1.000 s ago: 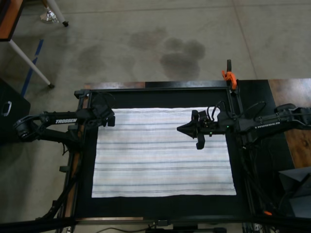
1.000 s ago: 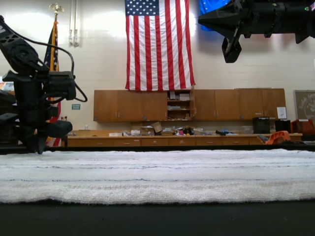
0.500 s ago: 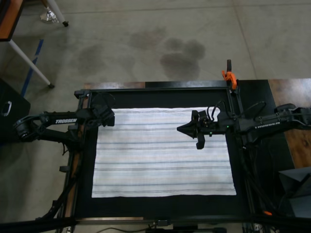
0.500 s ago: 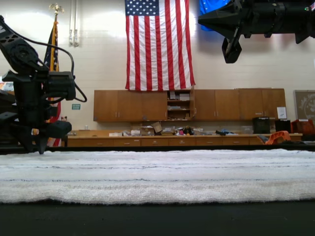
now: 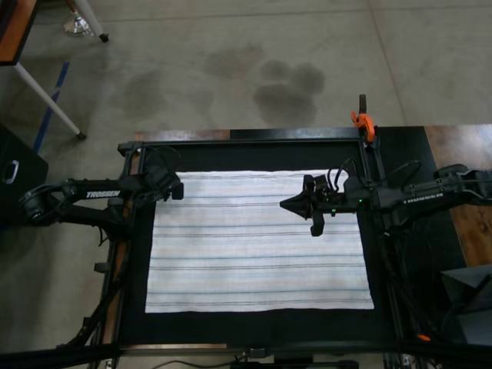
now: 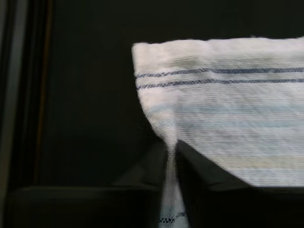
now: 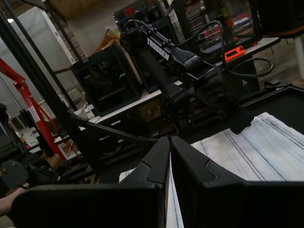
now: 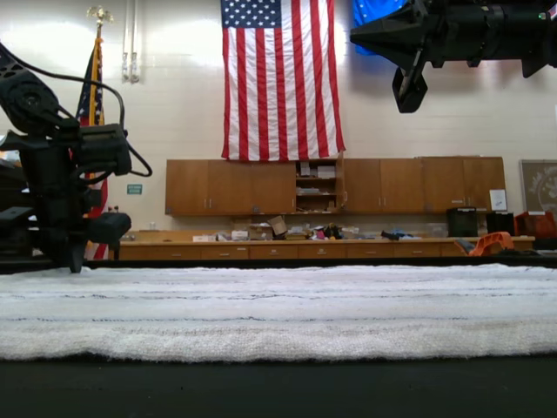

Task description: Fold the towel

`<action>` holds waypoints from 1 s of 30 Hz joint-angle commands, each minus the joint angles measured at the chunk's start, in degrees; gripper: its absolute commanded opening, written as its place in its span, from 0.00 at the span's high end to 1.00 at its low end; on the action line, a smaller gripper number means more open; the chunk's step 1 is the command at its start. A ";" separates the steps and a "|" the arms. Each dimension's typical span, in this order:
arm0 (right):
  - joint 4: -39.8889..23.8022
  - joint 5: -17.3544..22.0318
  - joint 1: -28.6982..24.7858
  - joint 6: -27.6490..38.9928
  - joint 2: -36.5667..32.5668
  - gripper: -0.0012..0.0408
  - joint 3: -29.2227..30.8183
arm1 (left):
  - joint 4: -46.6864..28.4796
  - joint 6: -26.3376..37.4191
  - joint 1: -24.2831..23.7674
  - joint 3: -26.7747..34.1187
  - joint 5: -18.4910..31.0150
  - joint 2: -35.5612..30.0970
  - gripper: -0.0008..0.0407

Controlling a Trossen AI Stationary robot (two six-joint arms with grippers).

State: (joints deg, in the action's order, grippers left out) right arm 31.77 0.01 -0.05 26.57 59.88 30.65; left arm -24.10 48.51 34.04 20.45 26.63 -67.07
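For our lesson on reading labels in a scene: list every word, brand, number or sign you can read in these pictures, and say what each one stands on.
"TROSSEN" on the left arm in the top view, in white letters.
"TROSSEN" on the arm seen in the right wrist view.
White lettering on the right arm in the top view: too small to read.
Small green sign on the far wall in the exterior view: too blurred to read.
The towel bears no text.

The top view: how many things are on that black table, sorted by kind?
Striped towel: 1
Black mat beneath it: 1
Robot arms, the left gripper at a towel corner and the right gripper raised above the towel: 2
Orange clamp on the frame: 1
Total: 5
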 commanded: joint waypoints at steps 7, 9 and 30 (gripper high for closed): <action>0.02 0.00 0.00 0.00 -0.33 0.97 0.02 | 0.44 -0.33 -0.15 -0.11 -3.28 3.76 0.98; 0.09 0.00 0.00 0.00 -0.52 0.97 0.02 | 0.31 -0.28 -0.15 0.22 -5.51 5.73 0.98; 3.06 0.02 0.00 0.00 -0.96 0.97 0.02 | 0.59 2.43 -2.08 12.72 -22.32 12.17 0.98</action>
State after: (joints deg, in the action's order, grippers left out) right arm 34.65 0.01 -0.05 26.57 58.89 30.65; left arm -24.16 50.54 32.60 32.69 4.19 -54.39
